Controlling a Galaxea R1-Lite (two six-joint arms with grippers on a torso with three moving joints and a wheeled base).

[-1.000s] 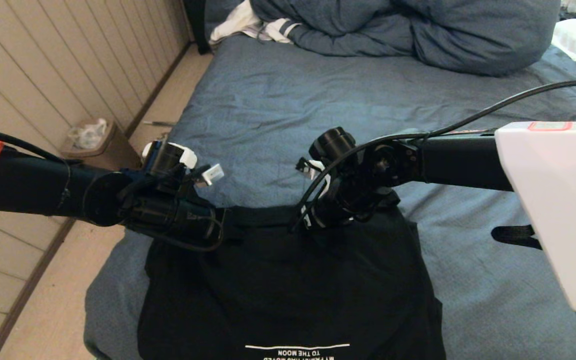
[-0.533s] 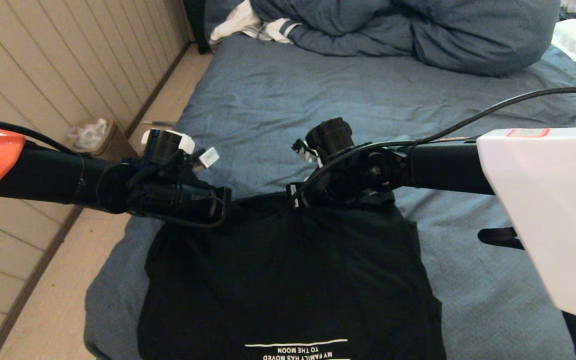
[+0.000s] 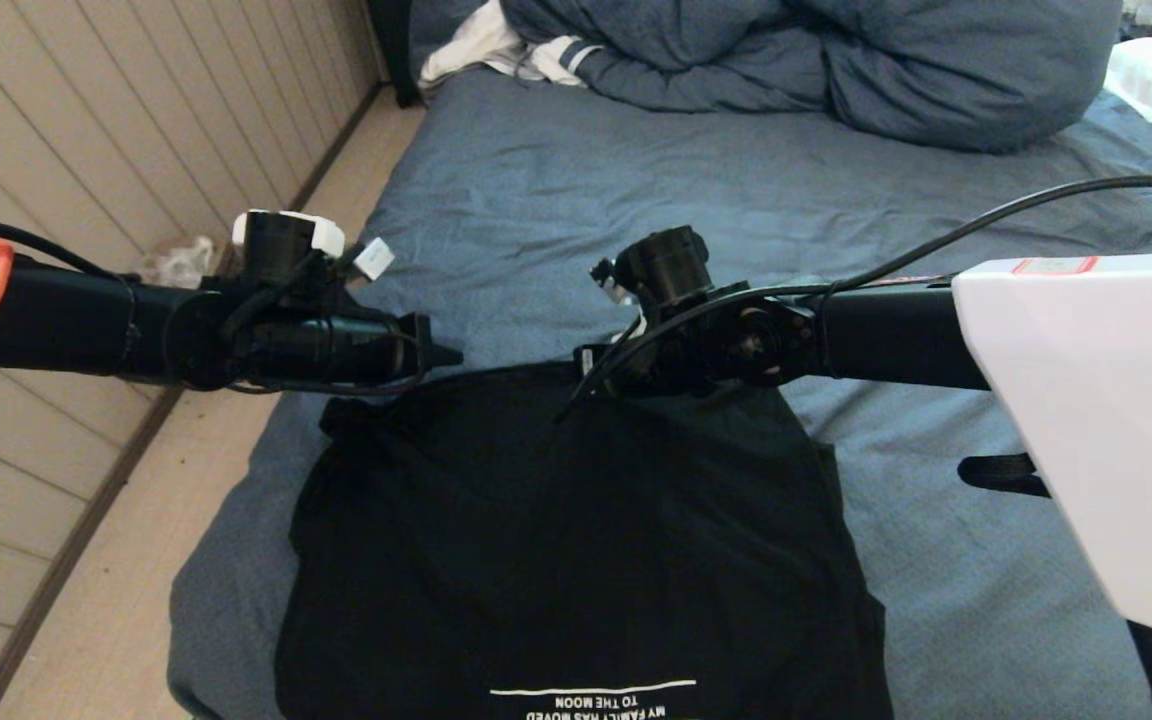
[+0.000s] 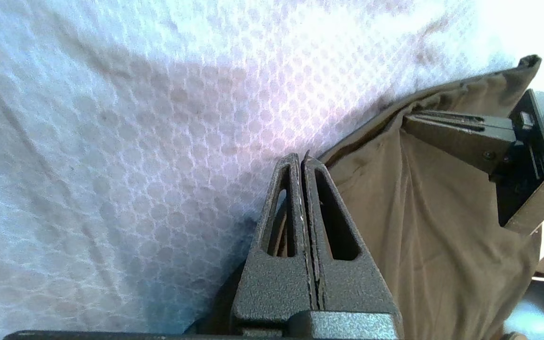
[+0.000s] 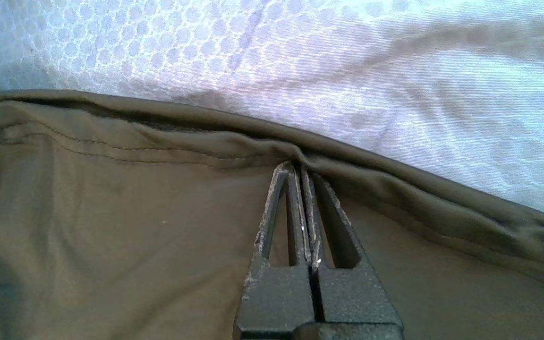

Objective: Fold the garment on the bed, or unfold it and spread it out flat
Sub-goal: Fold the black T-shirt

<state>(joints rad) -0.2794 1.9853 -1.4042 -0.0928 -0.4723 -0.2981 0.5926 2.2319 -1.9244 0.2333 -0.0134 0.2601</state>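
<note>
The black T-shirt (image 3: pixel 576 540) is lying on the near part of the slate-blue bed (image 3: pixel 636 200), its white lettering facing up at the near edge. The left hand (image 3: pixel 441 355) is just past the shirt's far hem toward its left end, fingers pressed together on nothing, while the right hand (image 5: pixel 300 172) is pinching the same hem further right. That edge is probably hanging slightly raised off the sheet between them.

Both arms reach inward at one height — left tool (image 4: pixel 302 163) and right tool (image 5: pixel 298 167) clamped tight, tips facing.
</note>
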